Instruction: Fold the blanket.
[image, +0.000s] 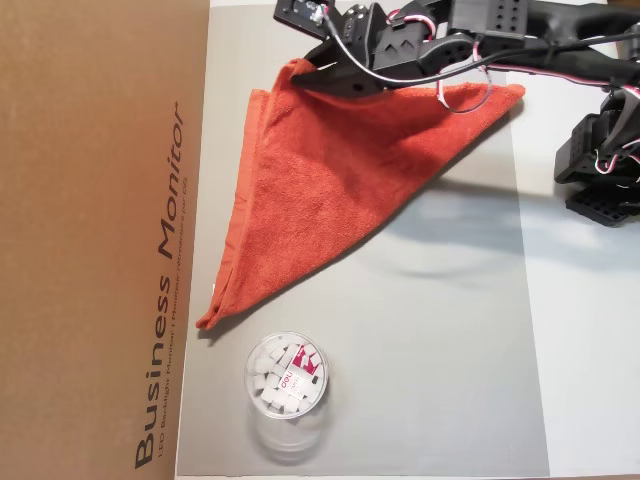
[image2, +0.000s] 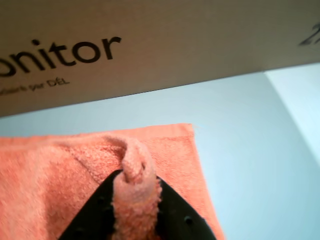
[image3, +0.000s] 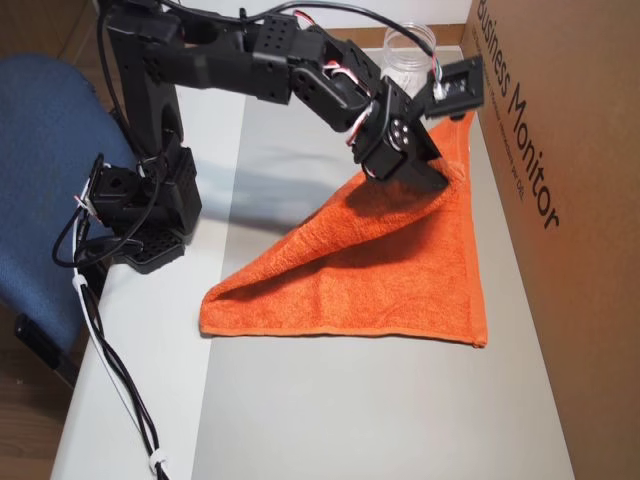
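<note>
The orange-red blanket (image: 340, 170) lies on the grey mat as a doubled-over triangle, one long edge along the cardboard box. My gripper (image: 307, 76) is at the triangle's corner nearest the box, shut on a pinched fold of the cloth. The wrist view shows the black jaws (image2: 132, 176) closed around a raised roll of the blanket (image2: 50, 170), just above the layer lying flat. From the other overhead view, the gripper (image3: 448, 180) holds the far corner of the blanket (image3: 370, 270), slightly lifted.
A tall cardboard box (image: 100, 240) printed "Business Monitor" borders the mat (image: 440, 350) close beside the gripper. A clear round tub (image: 287, 378) of white pieces stands near the blanket's lower tip. The arm base (image3: 140, 210) and a blue chair (image3: 40, 200) are on the opposite side.
</note>
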